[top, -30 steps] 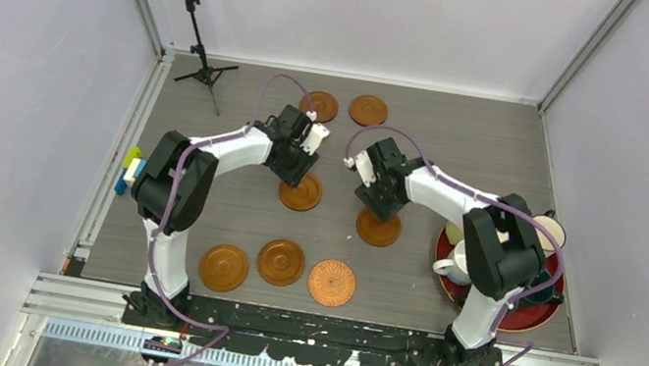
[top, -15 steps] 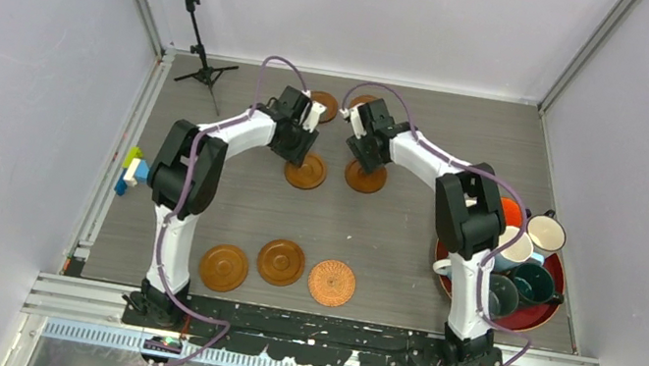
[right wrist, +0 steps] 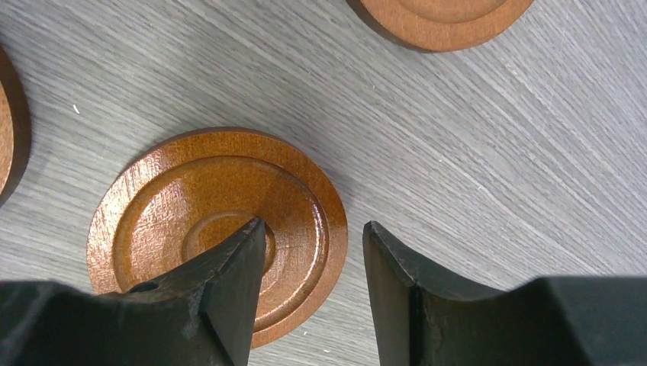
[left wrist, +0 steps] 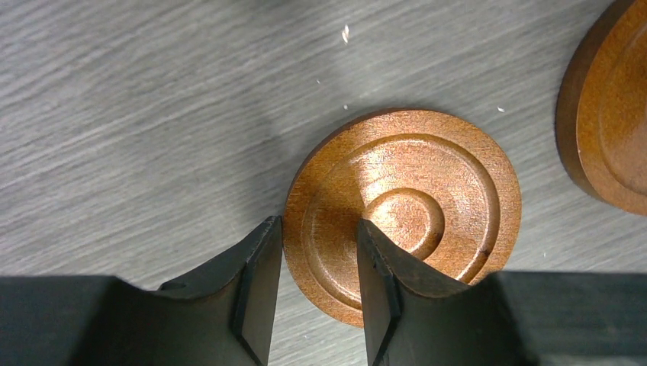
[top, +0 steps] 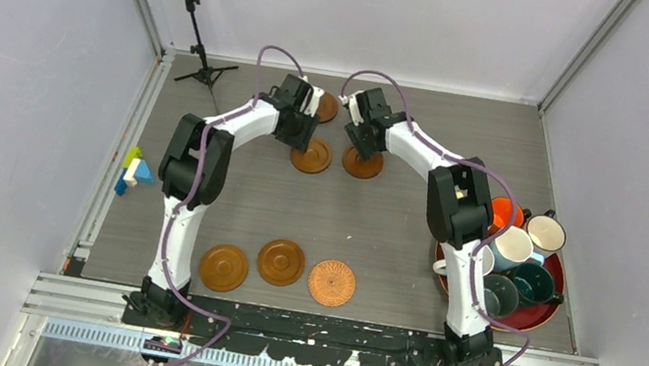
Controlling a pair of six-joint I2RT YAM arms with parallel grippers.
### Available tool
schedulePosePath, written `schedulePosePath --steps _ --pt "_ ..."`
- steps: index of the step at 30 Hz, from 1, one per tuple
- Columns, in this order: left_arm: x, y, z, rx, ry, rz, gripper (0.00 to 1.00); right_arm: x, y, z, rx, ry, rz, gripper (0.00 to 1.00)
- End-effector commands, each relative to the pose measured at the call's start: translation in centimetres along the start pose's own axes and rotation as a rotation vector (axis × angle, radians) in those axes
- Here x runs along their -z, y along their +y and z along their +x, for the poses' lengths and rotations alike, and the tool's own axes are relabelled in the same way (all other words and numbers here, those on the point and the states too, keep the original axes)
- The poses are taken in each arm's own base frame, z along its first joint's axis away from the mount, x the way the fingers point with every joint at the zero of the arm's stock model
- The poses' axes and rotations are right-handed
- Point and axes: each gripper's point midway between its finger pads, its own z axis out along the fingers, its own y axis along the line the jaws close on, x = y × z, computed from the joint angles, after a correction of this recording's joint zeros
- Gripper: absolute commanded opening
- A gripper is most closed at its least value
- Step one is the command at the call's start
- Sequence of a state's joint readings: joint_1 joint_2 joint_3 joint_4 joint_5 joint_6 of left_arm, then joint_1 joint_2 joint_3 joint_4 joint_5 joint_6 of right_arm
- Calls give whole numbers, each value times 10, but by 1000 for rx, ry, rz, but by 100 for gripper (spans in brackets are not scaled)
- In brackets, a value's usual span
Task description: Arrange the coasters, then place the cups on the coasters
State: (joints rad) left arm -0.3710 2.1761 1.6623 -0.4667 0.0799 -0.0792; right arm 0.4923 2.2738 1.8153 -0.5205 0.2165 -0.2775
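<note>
My left gripper pinches the near rim of a brown wooden coaster that lies flat on the table; one finger is against its outer edge, the other inside the dish. My right gripper straddles the rim of a second wooden coaster. Its left finger rests on the middle and its right finger stands off the edge with a gap. Another coaster lies just behind. Two wooden coasters and a woven one lie in front. Several cups stand at the right.
The cups sit crowded on a red round tray at the right table edge. A microphone stand is at the back left, and coloured blocks lie on the left rail. A further coaster's edge shows near the right gripper.
Both grippers have moved toward the back of the table, each dragging its coaster along. The two coasters now lie side by side near the back pair. The right arm has uncovered the tray.
</note>
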Motion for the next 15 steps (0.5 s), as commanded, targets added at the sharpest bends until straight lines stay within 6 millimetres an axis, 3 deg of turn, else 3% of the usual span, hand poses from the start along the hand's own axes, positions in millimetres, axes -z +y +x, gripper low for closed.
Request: schedulePosePath --steps 1,15 --pt "-8 6 -8 35 -11 -7 41 -19 3 22 -4 78 -6 55" --pt "-1 3 -20 37 -42 11 45 -20 -5 11 -18 55 3 55"
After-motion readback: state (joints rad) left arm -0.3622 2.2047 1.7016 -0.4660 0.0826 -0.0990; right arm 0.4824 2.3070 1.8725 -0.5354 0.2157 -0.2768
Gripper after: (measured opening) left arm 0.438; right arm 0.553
